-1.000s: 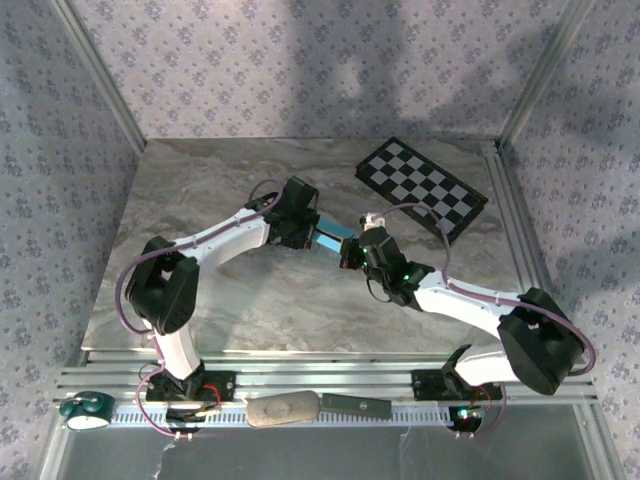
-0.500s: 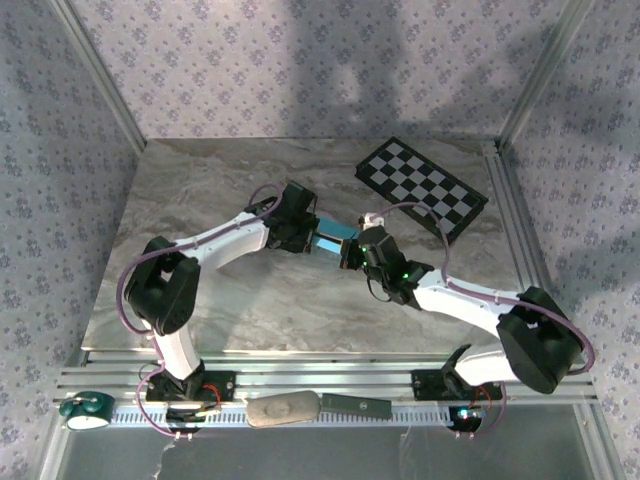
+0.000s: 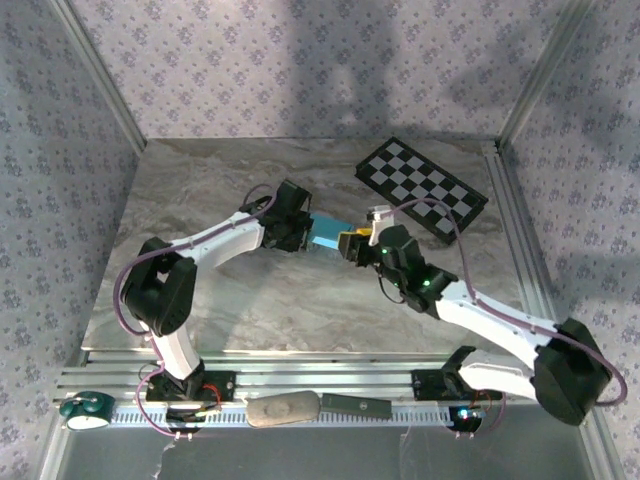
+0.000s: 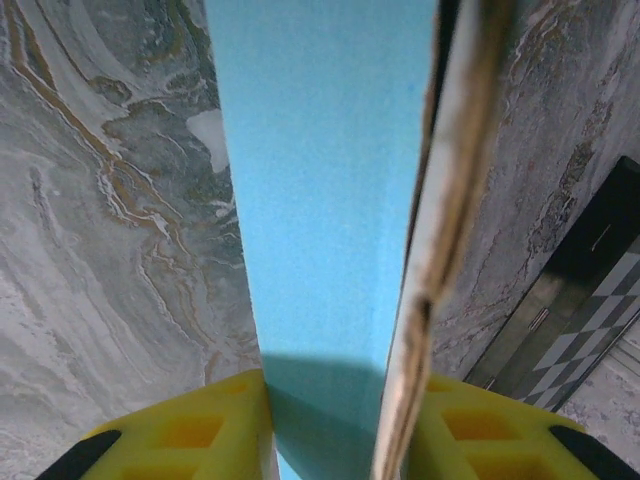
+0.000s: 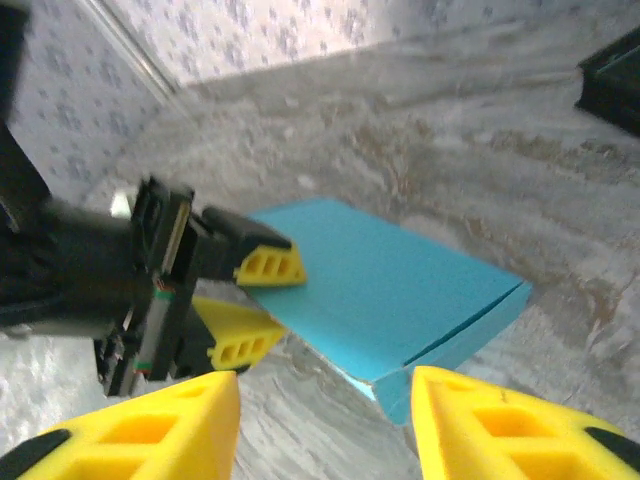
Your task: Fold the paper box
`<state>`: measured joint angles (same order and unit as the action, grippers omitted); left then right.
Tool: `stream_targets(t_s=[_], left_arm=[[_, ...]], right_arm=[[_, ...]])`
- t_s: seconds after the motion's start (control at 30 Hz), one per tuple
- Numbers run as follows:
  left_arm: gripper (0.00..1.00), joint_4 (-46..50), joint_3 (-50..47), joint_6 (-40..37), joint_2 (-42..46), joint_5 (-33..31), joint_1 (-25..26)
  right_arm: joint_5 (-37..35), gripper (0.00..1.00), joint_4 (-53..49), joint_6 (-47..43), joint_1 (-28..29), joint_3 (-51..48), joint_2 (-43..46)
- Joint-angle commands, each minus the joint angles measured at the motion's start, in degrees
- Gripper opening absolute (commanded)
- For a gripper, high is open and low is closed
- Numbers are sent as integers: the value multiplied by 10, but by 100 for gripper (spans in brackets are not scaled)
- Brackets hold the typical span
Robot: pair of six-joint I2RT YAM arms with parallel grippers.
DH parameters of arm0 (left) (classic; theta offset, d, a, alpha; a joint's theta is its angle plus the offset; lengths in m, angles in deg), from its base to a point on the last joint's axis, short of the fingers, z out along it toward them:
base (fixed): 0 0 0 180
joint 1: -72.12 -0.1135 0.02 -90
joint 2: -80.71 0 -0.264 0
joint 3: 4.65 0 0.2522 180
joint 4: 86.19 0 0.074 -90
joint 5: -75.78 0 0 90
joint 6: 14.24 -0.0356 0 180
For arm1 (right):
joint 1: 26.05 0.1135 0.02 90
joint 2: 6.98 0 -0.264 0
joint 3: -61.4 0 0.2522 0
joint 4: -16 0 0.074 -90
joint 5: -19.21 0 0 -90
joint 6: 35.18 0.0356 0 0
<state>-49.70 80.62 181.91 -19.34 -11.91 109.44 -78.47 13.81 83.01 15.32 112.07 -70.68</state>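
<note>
Left claw [image 4: 335,430] pinches one end of the paper box [image 5: 385,290], by the middle of the counter [image 3: 200,200]. Right claw [image 5: 325,425] is wide, box's open end just ahead. It should go in slow & straight, then press that flap flat w/o squashing.

**Robotics laboratory test cell.** A marble-patterned table [image 3: 200,290] stands inside an aluminium-profile frame [image 3: 95,70] with floral-print panel walls [image 3: 300,70]. A black-and-white calibration checkerboard [image 3: 420,185] lies flat just beyond the right gripper [image 3: 352,243]. Well in front of it, the left arm [image 3: 215,238] and right arm [image 3: 490,315] are bolted to a slotted aluminium rail [image 3: 330,378].
</note>
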Motion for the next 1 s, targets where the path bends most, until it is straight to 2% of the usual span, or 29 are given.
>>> stream_targets(t_s=[0.0,0.13,0.43,0.63,0.7,0.8,0.83,0.97], left_arm=[[34,16,-3,-1,25,3,-6],[33,18,-1,-4,26,6,-6],[34,71,9,-6,56,5,-11],[35,89,-17,25,97,-4,-13],[35,93,-24,30,107,-4,-14],[35,107,-30,26,121,1,-21],[35,112,-34,23,126,4,-25],[35,133,-43,10,145,11,-41]], right_arm=[[14,54,-8,34,-45,-16,4],[22,59,-55,135,-77,18,-43],[83,62,-132,184,-111,115,-149],[152,70,-118,330,-119,107,-169],[120,69,-76,303,-98,95,-148],[13,71,-61,157,-59,75,-107],[-3,71,-43,105,-53,61,-100],[62,71,-18,-13,-75,34,-92]])
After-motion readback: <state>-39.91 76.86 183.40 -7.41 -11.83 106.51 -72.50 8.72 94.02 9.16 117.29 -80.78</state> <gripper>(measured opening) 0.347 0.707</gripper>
